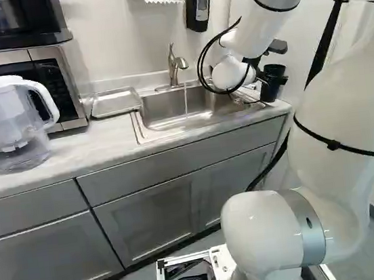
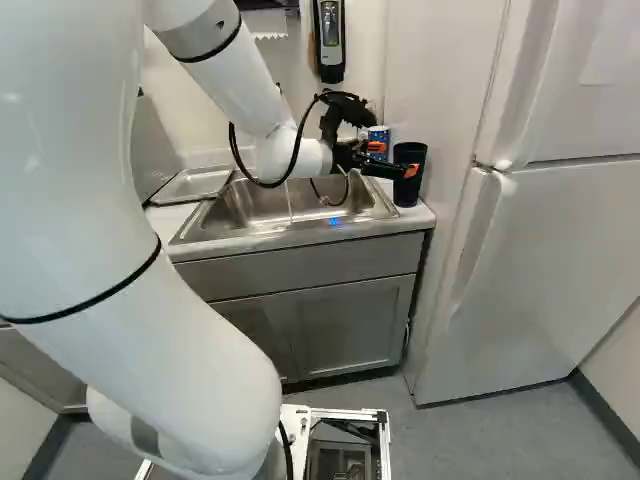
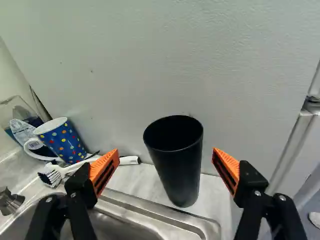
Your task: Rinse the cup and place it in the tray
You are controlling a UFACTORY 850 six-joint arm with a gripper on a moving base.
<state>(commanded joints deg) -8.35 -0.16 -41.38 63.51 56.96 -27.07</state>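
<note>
The white arm (image 1: 342, 100) rises and bends over toward the black cup (image 3: 177, 165), its forearm (image 2: 232, 75) sloping down to the wrist (image 2: 290, 157), near the cup. The gripper (image 2: 394, 158) points at the cup, fingers spread wider than it, one toward each side, probably just short of it, though depth is hard to judge.

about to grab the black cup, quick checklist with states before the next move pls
1. Gripper open: ok, fingers wide apart
2. Cup ahead, lined up between the fingers: ok
3. Cup upright on the counter: ok
4. Tap running into the sink: ok
5. Tray beside the sink: ok
6. Cup's inside clean: cannot tell, too dark
</note>
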